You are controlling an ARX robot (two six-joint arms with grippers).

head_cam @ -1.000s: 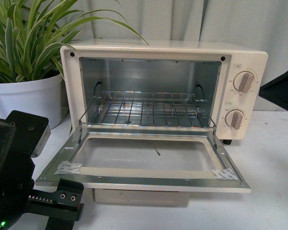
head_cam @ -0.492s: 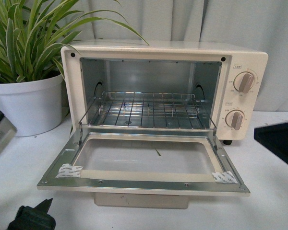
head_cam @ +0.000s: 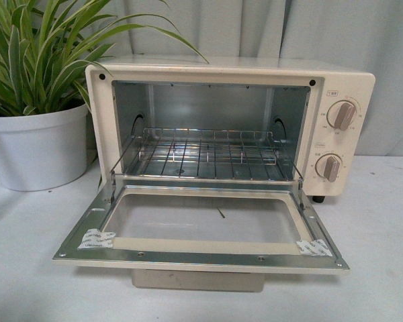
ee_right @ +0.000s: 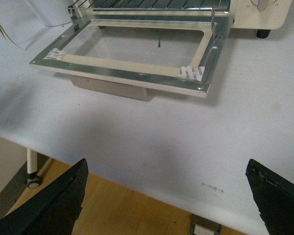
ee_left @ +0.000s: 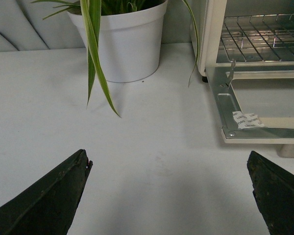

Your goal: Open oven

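I saw the oven on the white table, beside the potted plant, its door dropped flat and the wire rack bare inside. My left gripper and right gripper both hung spread wide, holding nothing, well apart from the door.

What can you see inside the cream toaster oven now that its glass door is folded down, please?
Inside the cream toaster oven, a silver wire rack sits in the shiny metal cavity with nothing on it. The floor beneath the rack is partly hidden by its wires and front lip.
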